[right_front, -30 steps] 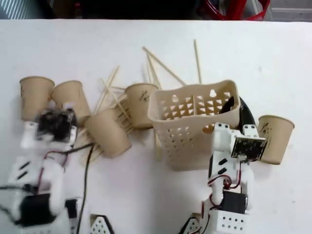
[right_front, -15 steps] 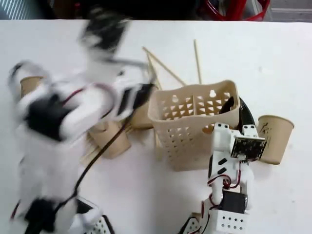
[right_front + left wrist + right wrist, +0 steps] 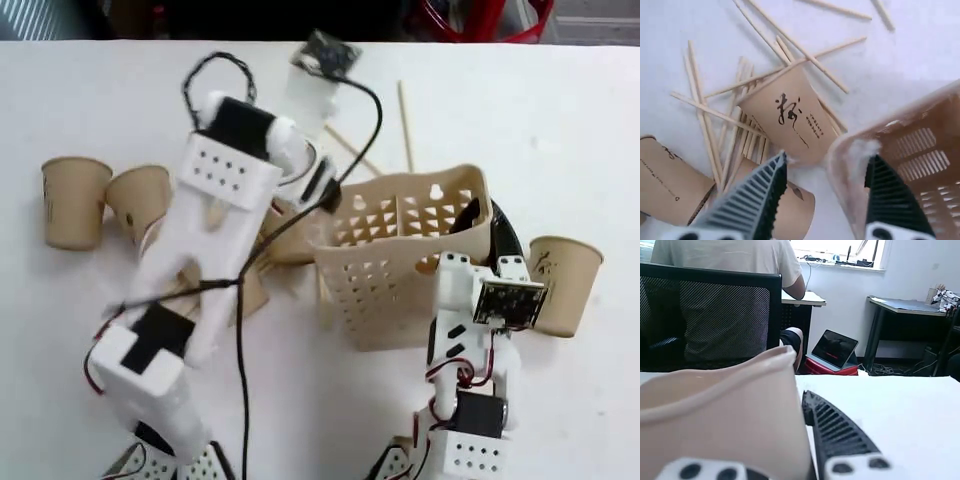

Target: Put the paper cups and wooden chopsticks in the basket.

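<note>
High view: basket (image 3: 400, 262) sits mid-surface (image 3: 560, 120); I see no cup or stick inside it, so I'd judge nothing is loaded yet; two paper cups (image 3: 75, 200) lie on their sides well left of the basket, more are half under my left arm just left of it, and a lone cup (image 3: 565, 285) lies just right of it; loose chopsticks (image 3: 404, 125) lie beyond the basket's far rim; my left hand (image 3: 318, 185) hangs by the basket's far-left corner; my right hand (image 3: 480, 225) is at the basket's right wall.

Left wrist view: left hand (image 3: 827, 160) with fingers apart, holding nothing; the printed cup (image 3: 790, 120) lies below it on a scatter of chopsticks (image 3: 715, 115), touching the basket (image 3: 920, 130) or nearly so; two more cups lie farther from the basket.

Right wrist view: right hand (image 3: 802, 405) straddles the basket (image 3: 725, 410) wall, black finger (image 3: 835, 435) outside; looks clamped on it, bracing the basket.

Left to do: all cups, all sticks; the printed cup looks like the likeliest first grab.
</note>
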Robot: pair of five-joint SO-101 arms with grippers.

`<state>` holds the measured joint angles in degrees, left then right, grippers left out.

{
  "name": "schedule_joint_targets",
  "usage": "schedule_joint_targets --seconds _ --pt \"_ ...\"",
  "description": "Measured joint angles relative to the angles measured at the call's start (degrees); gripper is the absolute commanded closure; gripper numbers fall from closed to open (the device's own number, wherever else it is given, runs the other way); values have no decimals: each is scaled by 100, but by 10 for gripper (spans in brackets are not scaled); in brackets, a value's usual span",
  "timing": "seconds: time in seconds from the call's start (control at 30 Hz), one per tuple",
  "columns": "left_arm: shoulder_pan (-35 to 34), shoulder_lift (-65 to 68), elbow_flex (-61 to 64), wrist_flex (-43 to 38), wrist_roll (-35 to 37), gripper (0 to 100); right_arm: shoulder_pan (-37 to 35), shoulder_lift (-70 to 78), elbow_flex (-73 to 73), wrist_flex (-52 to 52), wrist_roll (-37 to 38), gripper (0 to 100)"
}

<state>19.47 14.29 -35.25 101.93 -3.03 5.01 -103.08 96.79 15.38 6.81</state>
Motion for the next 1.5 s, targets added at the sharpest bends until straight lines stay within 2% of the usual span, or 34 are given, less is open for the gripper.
schedule_joint_targets --seconds 0.13,0.37,0.43,0.63,0.83,0.97,1.03,1.27,1.4,1.5 --pt "18 255 501 -44 -352 761 -26 0 0 0 0 981" --pt "343 826 615 -624 -668 978 -167 26 0 53 26 980" --pt "422 870 615 -765 -677 975 -167 70 0 70 26 967" --pt "484 853 607 -1196 -352 976 -167 97 0 404 62 818" --pt "475 862 571 -1802 290 977 -264 70 0 826 53 829" --pt "484 862 580 -1873 369 977 -264 9 0 1310 88 833" --pt "484 862 580 -1873 369 977 -264 0 -44 1574 334 833" --pt "484 862 545 -1776 369 975 -316 79 -791 3446 1011 833" --pt "484 862 527 -1732 369 928 -316 62 -1723 4642 1301 833" --pt "475 862 527 -1732 369 902 -308 70 -2374 5011 1327 833"
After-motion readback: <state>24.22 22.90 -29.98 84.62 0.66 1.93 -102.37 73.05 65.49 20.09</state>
